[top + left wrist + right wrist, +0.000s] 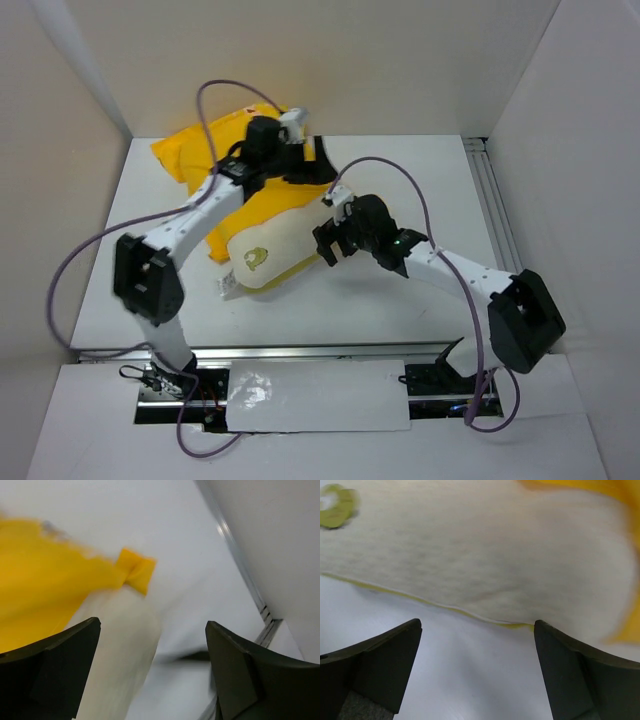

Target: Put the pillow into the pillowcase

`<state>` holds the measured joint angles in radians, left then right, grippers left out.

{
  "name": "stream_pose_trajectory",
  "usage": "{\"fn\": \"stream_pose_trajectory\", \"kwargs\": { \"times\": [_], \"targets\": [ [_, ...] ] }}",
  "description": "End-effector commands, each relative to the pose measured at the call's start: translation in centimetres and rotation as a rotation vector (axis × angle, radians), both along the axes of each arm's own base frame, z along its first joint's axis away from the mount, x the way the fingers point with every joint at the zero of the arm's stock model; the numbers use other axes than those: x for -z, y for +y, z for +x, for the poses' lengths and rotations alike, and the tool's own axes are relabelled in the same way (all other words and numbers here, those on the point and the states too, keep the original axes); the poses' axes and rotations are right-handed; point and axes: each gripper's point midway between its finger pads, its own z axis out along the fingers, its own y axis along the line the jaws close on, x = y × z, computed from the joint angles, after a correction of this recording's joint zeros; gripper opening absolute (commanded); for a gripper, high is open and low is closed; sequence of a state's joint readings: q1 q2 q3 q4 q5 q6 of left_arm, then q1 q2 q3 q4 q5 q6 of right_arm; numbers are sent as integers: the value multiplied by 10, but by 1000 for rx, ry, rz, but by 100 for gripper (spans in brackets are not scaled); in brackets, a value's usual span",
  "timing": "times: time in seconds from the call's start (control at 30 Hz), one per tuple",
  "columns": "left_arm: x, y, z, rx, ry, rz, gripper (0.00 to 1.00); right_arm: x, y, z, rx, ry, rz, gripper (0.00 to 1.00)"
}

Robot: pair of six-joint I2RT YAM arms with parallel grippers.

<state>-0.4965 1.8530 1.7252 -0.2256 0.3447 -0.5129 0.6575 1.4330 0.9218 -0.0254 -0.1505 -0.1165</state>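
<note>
The cream-white pillow (268, 252) lies mid-table with its yellow emblem (254, 259) up and a white tag (226, 285) at its near-left edge. Its far part lies in the bright yellow pillowcase (190, 152), which spreads toward the back left. My left gripper (295, 150) is open above the pillowcase's far right part; its wrist view shows pillow (117, 650) and yellow fabric (45, 580) below the fingers. My right gripper (327, 245) is open and empty just right of the pillow; its view shows the pillow's edge (485, 570) and emblem (337, 506).
White walls enclose the table on the left, back and right. A metal rail (490, 200) runs along the table's right side, also in the left wrist view (240, 565). Purple cables (400, 180) loop above both arms. A white plate (320, 395) covers the near edge.
</note>
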Motion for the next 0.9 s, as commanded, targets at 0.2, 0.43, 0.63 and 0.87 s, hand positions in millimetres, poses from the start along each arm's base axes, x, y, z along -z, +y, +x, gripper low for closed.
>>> {"fn": "stream_pose_trajectory", "kwargs": {
  "times": [0.2,0.43,0.63,0.87],
  "targets": [
    [-13,198,-116,-581,81,28,99,-53,-128,29,691,26,-50,100],
    [70,253,-175,-847,358,38,99,-81,23,-26,157,-33,87,100],
    [79,294,-198,-1048,420,15,99,-46,133,-58,-52,-37,26,100],
    [80,316,-211,-1111,420,26,99,19,179,-34,-86,-36,-72,100]
  ]
}}
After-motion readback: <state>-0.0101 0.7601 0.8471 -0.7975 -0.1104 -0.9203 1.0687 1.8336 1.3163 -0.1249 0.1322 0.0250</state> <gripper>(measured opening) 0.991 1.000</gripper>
